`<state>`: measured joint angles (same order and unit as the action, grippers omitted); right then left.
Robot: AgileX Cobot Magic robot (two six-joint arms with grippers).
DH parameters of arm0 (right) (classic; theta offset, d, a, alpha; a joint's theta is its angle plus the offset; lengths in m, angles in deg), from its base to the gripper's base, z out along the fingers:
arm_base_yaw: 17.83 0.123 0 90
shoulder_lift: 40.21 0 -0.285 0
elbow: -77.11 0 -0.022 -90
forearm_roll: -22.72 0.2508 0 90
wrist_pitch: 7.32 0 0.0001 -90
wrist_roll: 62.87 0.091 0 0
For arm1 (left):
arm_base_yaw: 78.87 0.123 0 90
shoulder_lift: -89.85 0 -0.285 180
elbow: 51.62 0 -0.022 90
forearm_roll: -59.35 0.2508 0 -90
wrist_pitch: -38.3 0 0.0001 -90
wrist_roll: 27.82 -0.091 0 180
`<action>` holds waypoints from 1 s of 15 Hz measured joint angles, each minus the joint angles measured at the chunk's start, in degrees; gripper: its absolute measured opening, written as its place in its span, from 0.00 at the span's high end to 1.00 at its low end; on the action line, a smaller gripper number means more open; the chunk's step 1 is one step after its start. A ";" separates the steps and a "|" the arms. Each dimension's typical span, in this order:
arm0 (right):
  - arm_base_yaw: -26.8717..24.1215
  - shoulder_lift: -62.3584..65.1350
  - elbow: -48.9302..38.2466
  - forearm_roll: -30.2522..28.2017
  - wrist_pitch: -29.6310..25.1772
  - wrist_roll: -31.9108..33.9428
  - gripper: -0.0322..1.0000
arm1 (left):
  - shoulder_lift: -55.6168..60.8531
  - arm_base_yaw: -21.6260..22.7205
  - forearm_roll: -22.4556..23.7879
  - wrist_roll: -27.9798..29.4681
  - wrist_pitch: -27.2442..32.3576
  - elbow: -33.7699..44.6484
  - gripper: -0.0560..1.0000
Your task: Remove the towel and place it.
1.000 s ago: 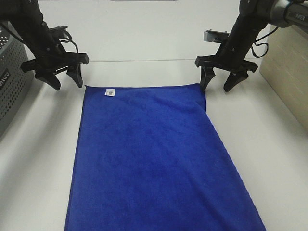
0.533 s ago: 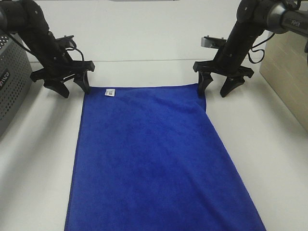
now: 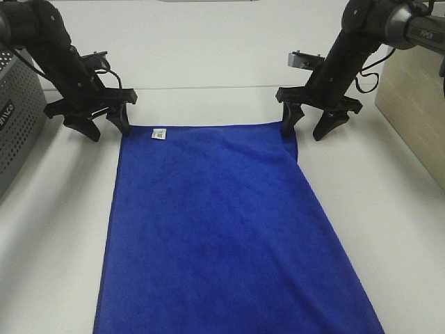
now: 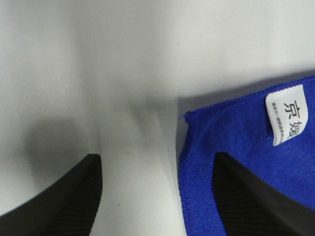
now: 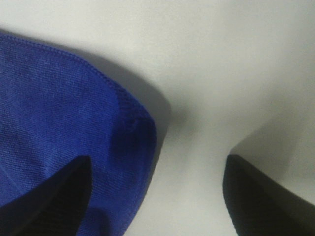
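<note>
The deep-blue towel (image 3: 215, 229) lies flat on the white table, running from its far edge down to the near edge of the view, with a white tag (image 3: 159, 133) by the far left corner. My left gripper (image 3: 108, 132) stands open at that corner. In the left wrist view, the left gripper (image 4: 157, 196) has one finger (image 4: 256, 201) over the towel (image 4: 231, 147) near the tag (image 4: 288, 115), the other over bare table. My right gripper (image 3: 302, 133) is open astride the far right corner. The right wrist view shows the right gripper (image 5: 157, 196) with the towel (image 5: 59, 98) under one finger.
A grey perforated basket (image 3: 17, 118) stands at the left edge beside the left arm. A beige box (image 3: 414, 104) sits at the right edge. Bare white table (image 3: 389, 229) lies on both sides of the towel.
The left gripper has shifted right and down to the towel's far left corner. The right gripper has edged left over the far right corner. The towel has not moved.
</note>
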<state>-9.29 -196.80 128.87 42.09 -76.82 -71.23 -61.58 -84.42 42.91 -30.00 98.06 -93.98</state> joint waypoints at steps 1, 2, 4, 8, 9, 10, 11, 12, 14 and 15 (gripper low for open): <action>0.00 0.00 0.00 0.17 0.00 0.00 0.29 | 0.00 0.00 0.00 0.00 0.00 0.00 0.37; 0.00 0.00 0.00 0.52 0.00 0.00 0.29 | 0.00 0.00 -0.17 -0.17 0.00 0.00 0.37; 0.00 -0.06 0.00 1.78 0.23 -0.34 0.29 | 0.00 0.00 -1.89 -1.26 0.00 0.00 0.37; 0.00 -0.57 0.00 6.36 2.92 -3.55 0.29 | 0.00 0.00 -4.53 -2.58 -0.23 0.00 0.37; 0.00 -0.69 0.00 7.28 3.38 -4.24 0.29 | 0.00 0.00 -4.98 -2.98 -0.63 0.00 0.37; 0.00 -0.92 0.00 8.25 3.67 -4.53 0.29 | 0.00 0.00 -6.19 -3.32 -1.20 0.00 0.38; 0.00 -1.20 0.11 9.05 3.78 -4.58 0.29 | -0.11 -0.29 -6.65 -3.61 -1.66 0.00 0.38; 0.00 -1.20 0.11 9.05 3.78 -4.58 0.29 | -0.11 -0.29 -6.65 -3.61 -1.66 0.00 0.38; 0.00 -1.95 0.40 12.83 4.13 -5.67 0.29 | -1.66 -1.95 -7.96 -3.84 -2.35 -0.11 0.39; 0.00 -2.23 0.40 13.92 4.24 -6.30 0.29 | -2.06 -2.75 -8.37 -3.90 -3.27 -0.34 0.40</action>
<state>-9.29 -199.03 129.27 56.01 -72.58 -77.54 -63.64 -87.17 34.54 -33.90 94.79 -94.32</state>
